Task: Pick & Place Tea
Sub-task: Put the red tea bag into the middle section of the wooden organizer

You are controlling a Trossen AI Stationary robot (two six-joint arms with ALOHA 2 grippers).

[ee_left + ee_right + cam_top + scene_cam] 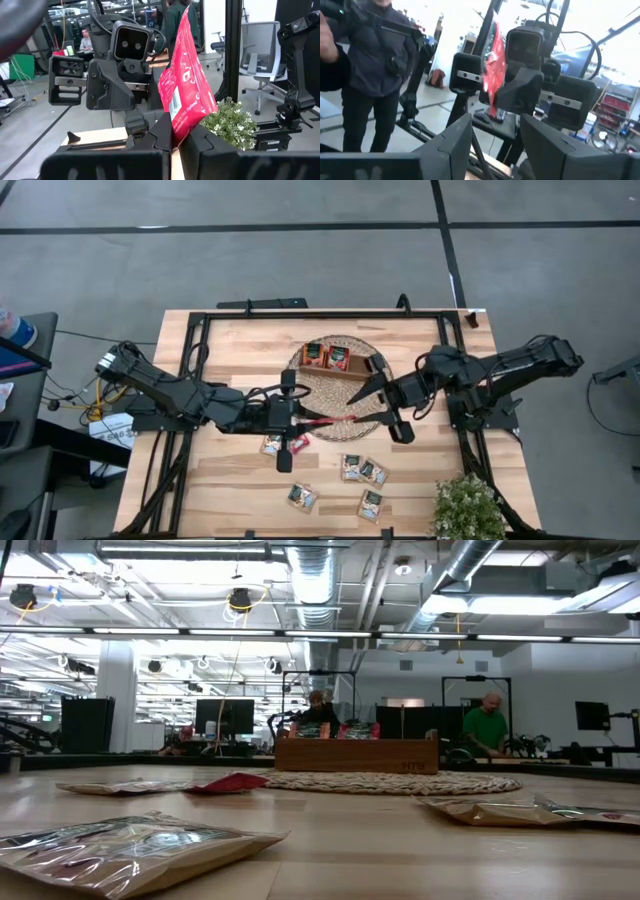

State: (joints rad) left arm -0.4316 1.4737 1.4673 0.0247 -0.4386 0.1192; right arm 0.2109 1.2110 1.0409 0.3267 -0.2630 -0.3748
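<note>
My left gripper hovers over the table's middle, shut on a red-orange tea sachet that reaches toward my right gripper. The right gripper is open and faces it, with its fingers spread just beyond the sachet's free end; in its wrist view the sachet shows ahead of the fingers. The brown wooden tray stands on the round wicker mat, with red sachets in it. Several more sachets lie flat on the near part of the table, one of them red. My left gripper pinches the red sachet between its two fingers at one end. The fingers come level from the table's left. The sachet is lifted clear of the table, stands on edge, and sticks out past the fingertips toward the right gripper.
A small potted plant stands at the near right corner. A black frame runs around the table top. In the low view, sachets lie close in front, the tray farther back. People are in the room beyond.
</note>
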